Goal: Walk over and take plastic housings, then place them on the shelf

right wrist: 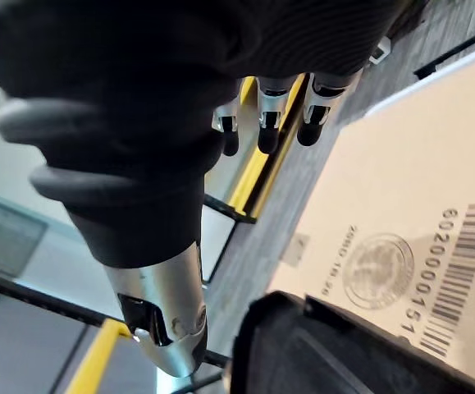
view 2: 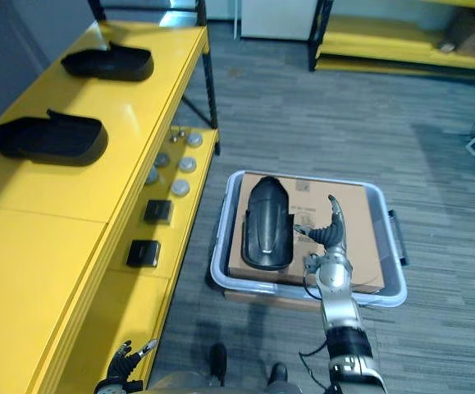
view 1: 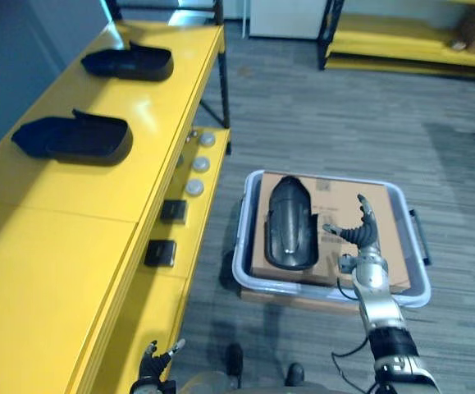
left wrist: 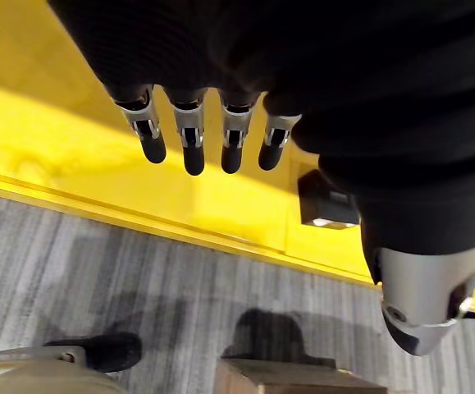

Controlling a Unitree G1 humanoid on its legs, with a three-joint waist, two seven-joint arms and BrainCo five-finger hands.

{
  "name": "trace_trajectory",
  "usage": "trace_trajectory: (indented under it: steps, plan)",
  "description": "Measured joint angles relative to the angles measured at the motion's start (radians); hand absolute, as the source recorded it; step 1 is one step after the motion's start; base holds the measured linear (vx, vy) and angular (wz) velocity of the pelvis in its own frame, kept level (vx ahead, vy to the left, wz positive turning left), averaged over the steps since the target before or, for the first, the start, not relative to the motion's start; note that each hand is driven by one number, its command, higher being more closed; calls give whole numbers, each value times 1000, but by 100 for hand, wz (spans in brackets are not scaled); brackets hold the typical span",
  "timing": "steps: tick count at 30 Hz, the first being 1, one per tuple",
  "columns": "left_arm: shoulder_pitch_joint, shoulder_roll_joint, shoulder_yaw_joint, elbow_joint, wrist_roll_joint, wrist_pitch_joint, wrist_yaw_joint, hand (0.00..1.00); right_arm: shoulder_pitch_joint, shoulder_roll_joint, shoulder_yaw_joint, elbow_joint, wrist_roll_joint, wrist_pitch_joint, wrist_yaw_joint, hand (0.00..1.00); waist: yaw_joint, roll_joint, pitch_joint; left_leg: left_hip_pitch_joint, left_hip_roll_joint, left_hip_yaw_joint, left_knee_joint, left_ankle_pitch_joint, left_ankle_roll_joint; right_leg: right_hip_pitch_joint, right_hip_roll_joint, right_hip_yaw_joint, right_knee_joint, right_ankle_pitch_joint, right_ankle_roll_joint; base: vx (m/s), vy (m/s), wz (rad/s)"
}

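You have one black plastic housing [view 1: 292,223] lying in the bin [view 1: 242,250]. It is a long, glossy, domed shell with a rounded far end, resting on the left half of a flat sheet of brown cardboard [view 1: 360,205]. The cardboard carries a printed barcode, a round stamp and a line of small print, clearest in the right wrist view. The bin is a pale, translucent plastic tote with rounded corners and a dark handle on its right side. It stands on a brown cardboard box on grey, streaked flooring [view 1: 319,115] just beside the shelf.

Your right hand [view 1: 358,236] hovers over the cardboard just right of the housing, fingers straight and spread, thumb out toward the shell, holding nothing. Your left hand [view 1: 152,361] hangs low by the shelf's front edge, fingers loosely extended and empty.

On top of the smooth, shiny yellow shelf [view 1: 73,238] lie two more black shells, hollow side up: the nearer shelf housing [view 1: 73,138] and the farther shelf housing [view 1: 129,62], well apart. The lower tier holds two small black boxes [view 1: 161,253] and a few round silver discs [view 1: 194,187].
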Motion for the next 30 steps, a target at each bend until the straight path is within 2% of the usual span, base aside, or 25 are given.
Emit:
trace_trajectory:
  steps: [2, 3, 5, 7, 12, 18, 24, 30]
  plan:
    - [0, -2, -1, -18, -1, 0, 14, 0, -49, 0, -5, 35, 0, 20, -21, 0, 5, 0, 30, -23, -6, -13, 15, 0, 0, -7, -6, -17, 0, 1, 0, 38, 19, 26]
    - [-1, -2, -4, -27, -4, -1, 22, 0, -83, 0, -8, 67, -4, 29, -41, 0, 21, 1, 44, -35, -8, -17, 19, 0, 0, -17, -8, -24, 2, 1, 0, 24, 9, 21]
    - [-2, -5, -10, -39, -11, -4, 37, 0, -140, 1, -28, 129, -21, 47, -65, 0, 30, 4, 65, -57, -13, -28, 29, 0, 0, -32, -12, -31, 6, 1, -1, 12, 6, 17]
    - [-8, -4, -21, -40, -13, -10, 45, 0, -189, -1, -53, 172, -28, 64, -88, 0, 30, 13, 90, -68, -13, -39, 38, 0, 0, -37, -12, -39, 15, 5, -2, -7, 13, 18]
    - [-44, -6, -53, -40, -32, -11, 76, 0, -320, -51, -89, 325, -39, 106, -132, 0, 51, 25, 146, -108, -13, -43, 50, 5, 6, -72, -11, -46, 19, 19, -10, -5, 4, 2]
    - [-69, 8, -84, -31, -52, -9, 92, 0, -377, -65, -92, 371, -74, 146, -159, 0, 50, 23, 152, -121, -15, -59, 34, 26, -3, -86, -11, -54, 21, 21, -12, 6, -1, 8]
    - [-86, 10, -90, -29, -54, -9, 102, 0, -416, -66, -91, 406, -75, 148, -166, 0, 49, 22, 162, -111, -11, -62, -23, 66, -11, -102, -6, -52, 20, 21, -12, -14, -18, -1]
    - [-89, 19, -103, -30, -71, -9, 102, 0, -413, -63, -82, 401, -78, 153, -164, 0, 41, 15, 170, -103, -10, -55, -23, 70, -11, -95, -6, -49, 22, 21, -13, 5, -1, 0]
